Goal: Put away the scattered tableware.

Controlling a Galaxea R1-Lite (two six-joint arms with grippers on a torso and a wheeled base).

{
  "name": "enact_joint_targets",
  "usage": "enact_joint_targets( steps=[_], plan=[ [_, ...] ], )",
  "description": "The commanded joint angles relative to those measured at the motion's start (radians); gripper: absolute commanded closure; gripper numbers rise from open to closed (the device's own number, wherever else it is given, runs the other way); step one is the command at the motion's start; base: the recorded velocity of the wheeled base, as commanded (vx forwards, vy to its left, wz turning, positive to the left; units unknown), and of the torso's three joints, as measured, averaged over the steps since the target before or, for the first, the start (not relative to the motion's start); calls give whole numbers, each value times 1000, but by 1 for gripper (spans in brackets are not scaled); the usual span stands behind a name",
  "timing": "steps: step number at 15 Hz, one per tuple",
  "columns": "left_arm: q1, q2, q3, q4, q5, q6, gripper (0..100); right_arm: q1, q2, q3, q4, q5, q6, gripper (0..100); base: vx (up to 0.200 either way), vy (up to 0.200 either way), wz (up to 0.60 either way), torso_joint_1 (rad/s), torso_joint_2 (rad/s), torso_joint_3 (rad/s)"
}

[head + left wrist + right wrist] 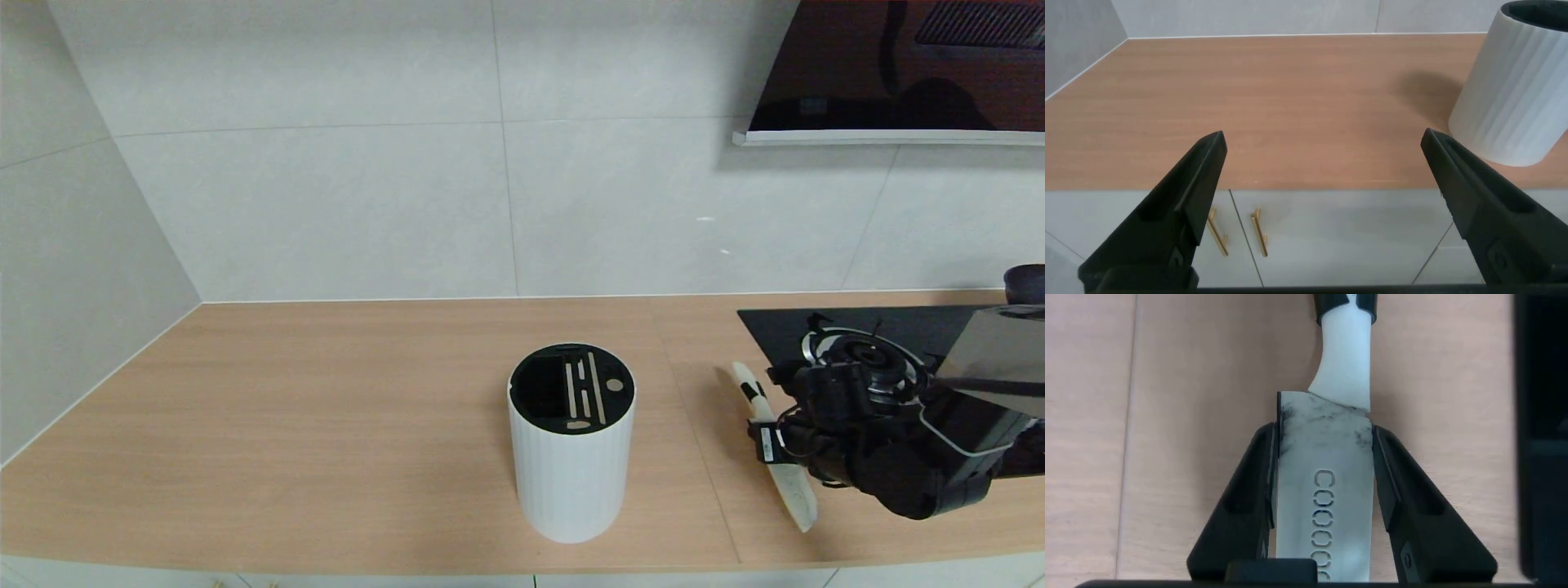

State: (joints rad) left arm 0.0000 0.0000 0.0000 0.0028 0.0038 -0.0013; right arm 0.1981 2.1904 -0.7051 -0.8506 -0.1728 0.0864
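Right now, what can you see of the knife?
The knife is pale, with a grey-marbled blade bearing a row of oval marks and a white handle with a black band. It is held over the wooden counter, between the white holder and the cooktop. The right gripper clasps both blade edges.

Left gripper (1323, 139), right gripper (1323, 433): matte black, wedge-shaped fingers (1167, 220) (black cables (790, 431) at right wrist).

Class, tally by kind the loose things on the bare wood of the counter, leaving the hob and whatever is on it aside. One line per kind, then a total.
Slotted holder: 1
Total: 1
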Motion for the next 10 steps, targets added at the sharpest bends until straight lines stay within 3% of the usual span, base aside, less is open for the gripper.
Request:
enact_joint_targets(
  steps=[1, 6, 8, 9, 10],
  plan=[
    [0, 0, 0, 0, 2, 0, 0, 7, -213, 56, -7, 7, 13, 100, 0, 0, 0, 0, 0, 0],
    [0, 0, 0, -4, 4, 0, 0, 98, -457, 107, 13, 7, 10, 100, 0, 0, 0, 0, 0, 0],
    [0, 0, -80, -40, -8, -22, 0, 119, -514, 105, 13, 7, 6, 100, 0, 0, 0, 0, 0, 0],
    [-2, 14, -135, -10, -47, -25, 0, 126, -531, 93, 13, 7, 4, 100, 0, 0, 0, 0, 0, 0],
    [-12, 74, -219, 77, -174, -19, 0, 129, -549, 61, 18, 7, -5, 100, 0, 0, 0, 0, 0, 0]
  ],
)
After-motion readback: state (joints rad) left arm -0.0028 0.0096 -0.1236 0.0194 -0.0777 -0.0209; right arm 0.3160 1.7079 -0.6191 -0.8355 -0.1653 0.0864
